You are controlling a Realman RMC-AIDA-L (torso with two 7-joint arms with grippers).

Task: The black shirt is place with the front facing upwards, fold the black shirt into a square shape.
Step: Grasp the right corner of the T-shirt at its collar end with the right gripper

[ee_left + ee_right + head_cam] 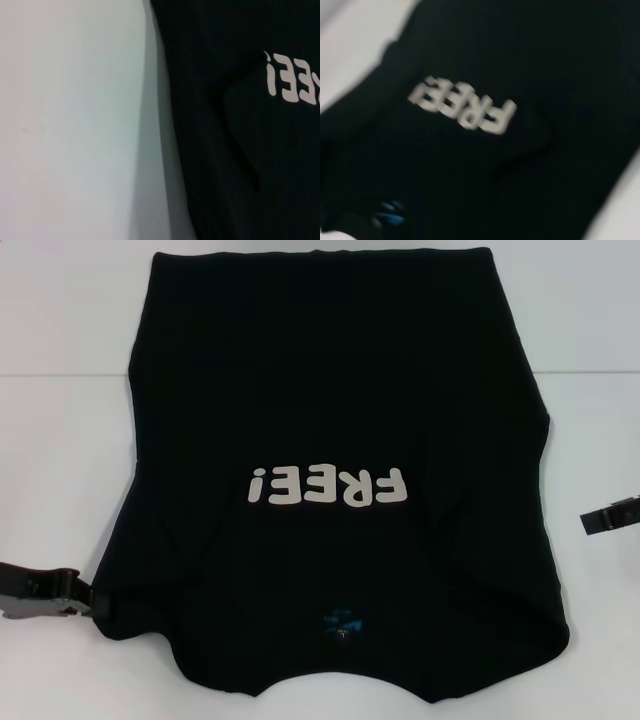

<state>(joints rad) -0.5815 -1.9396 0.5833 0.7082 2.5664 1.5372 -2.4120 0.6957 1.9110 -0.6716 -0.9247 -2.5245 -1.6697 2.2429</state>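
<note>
The white table [60,440] carries the black shirt [340,390], which lies flat, print side up, neck toward the robot.

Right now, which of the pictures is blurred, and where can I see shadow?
Right wrist view: the shirt and its print are smeared, as by motion. Left wrist view: sharper; a soft shadow lies on the table along the shirt's edge. Head view: even light, the print reads clearly, no glare.
</note>
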